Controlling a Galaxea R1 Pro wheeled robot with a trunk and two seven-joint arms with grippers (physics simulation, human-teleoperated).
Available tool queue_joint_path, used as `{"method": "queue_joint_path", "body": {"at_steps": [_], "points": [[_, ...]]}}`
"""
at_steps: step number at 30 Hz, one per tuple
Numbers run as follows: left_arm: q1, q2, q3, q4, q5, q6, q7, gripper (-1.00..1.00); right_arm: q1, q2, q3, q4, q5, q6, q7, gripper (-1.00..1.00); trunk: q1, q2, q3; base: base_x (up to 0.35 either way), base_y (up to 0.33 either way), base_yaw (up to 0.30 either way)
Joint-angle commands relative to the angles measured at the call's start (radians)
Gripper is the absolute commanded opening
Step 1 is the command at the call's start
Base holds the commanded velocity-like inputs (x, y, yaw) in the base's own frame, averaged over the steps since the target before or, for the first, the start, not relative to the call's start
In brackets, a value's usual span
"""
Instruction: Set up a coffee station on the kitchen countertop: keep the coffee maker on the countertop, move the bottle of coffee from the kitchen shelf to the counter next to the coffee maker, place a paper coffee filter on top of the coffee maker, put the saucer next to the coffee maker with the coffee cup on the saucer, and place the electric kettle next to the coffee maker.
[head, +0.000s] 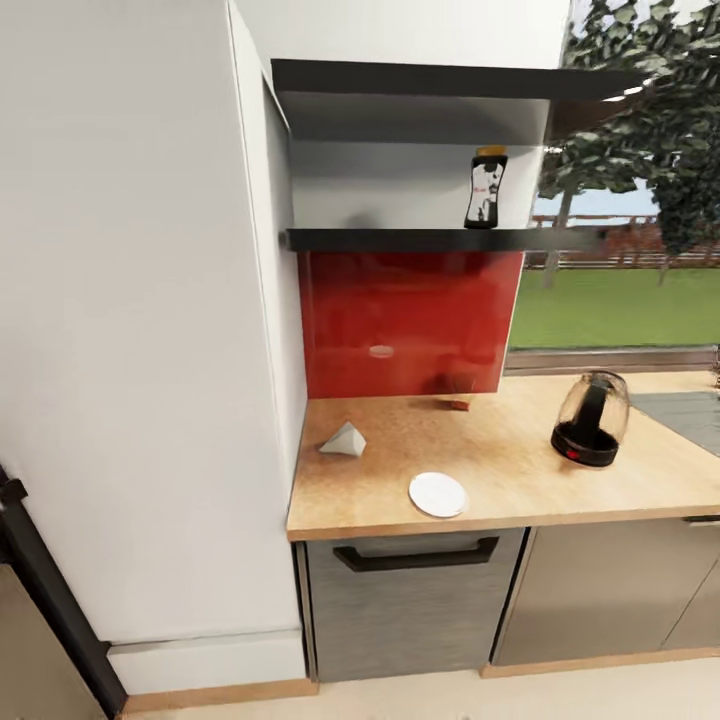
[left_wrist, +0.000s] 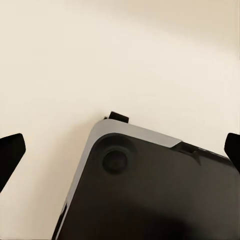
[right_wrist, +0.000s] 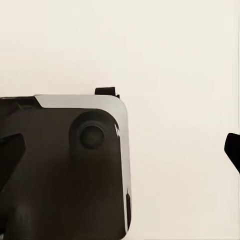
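Two grippers hang over the pale floor (left_wrist: 75, 60), each with its dark fingertips spread wide apart and nothing between them: the left gripper (left_wrist: 120, 150) and the right gripper (right_wrist: 122, 150) both above the robot's dark base (right_wrist: 60, 170). On the wooden countertop (head: 520, 470) lie a paper coffee filter (head: 343, 440) near the cabinet wall, a white saucer (head: 437, 494) by the front edge, and the electric kettle (head: 590, 420) well to their right. The bottle of coffee (head: 486, 188) stands upright on the dark shelf (head: 400, 240) above.
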Motion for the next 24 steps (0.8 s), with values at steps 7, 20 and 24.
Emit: {"method": "queue_joint_path", "body": {"at_steps": [7,20,24], "points": [[0.0,0.0,0.008,0.001,-0.007,-0.004,0.0,1.0,-0.001,0.0,0.0,0.008,-0.008,-0.018,0.005,1.0,0.0,-0.001,-0.001,-0.198,-0.161,0.093],[0.0,0.0,0.008,0.001,-0.007,-0.005,0.0,1.0,-0.001,0.001,0.0,0.009,-0.008,-0.02,0.005,1.0,0.0,-0.001,-0.001,-0.101,-0.048,0.196],[-0.001,-0.001,0.008,0.001,-0.008,-0.004,0.0,1.0,-0.001,-0.002,-0.001,0.01,-0.009,-0.023,0.004,1.0,0.0,-0.001,-0.001,-0.213,-0.163,0.012]]}}
